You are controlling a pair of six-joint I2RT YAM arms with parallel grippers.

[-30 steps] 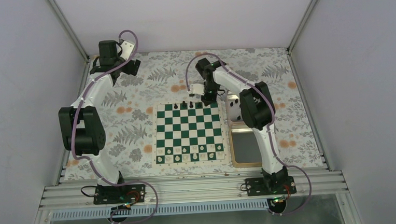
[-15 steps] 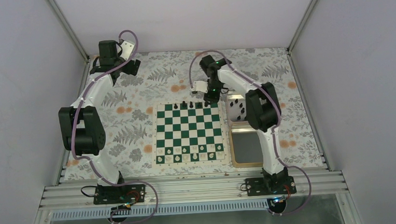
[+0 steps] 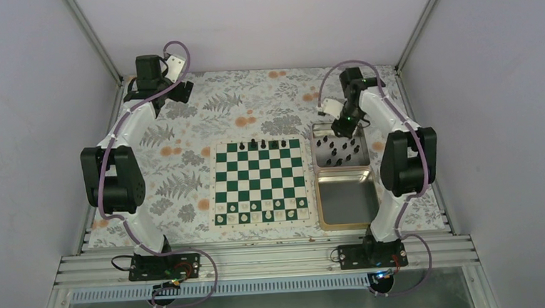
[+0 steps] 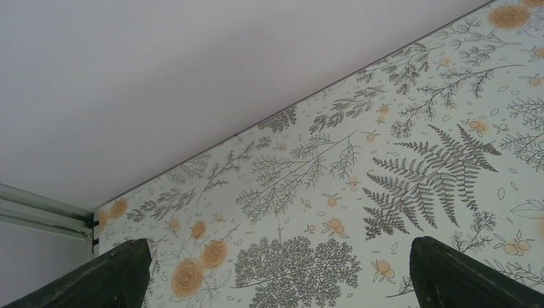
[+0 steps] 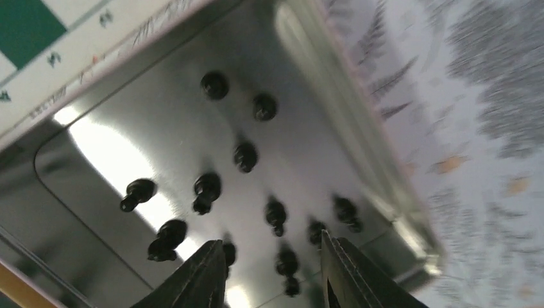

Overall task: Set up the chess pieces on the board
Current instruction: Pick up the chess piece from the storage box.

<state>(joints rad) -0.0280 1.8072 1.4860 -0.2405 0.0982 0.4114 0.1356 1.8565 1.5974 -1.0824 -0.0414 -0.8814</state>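
Over the tin point(image 3: 315, 148), the right gripper point(image 5: 269, 256) has swung off the board point(image 3: 260, 181), fingers spread and empty. A few black pieces point(image 3: 263, 144) stand on the back row and the rest sit in the tin, so the next pick looks due. The left gripper point(image 4: 276, 269) is spread and idle.

Place: lab-style robot test cell.
Walls: plain pale panels point(image 3: 247, 27) closing the far and side edges.
Near edge: aluminium rail point(image 3: 261, 255) carrying bolted arm bases point(image 3: 155, 265).
Surface: fern-print cover point(image 3: 183, 141).
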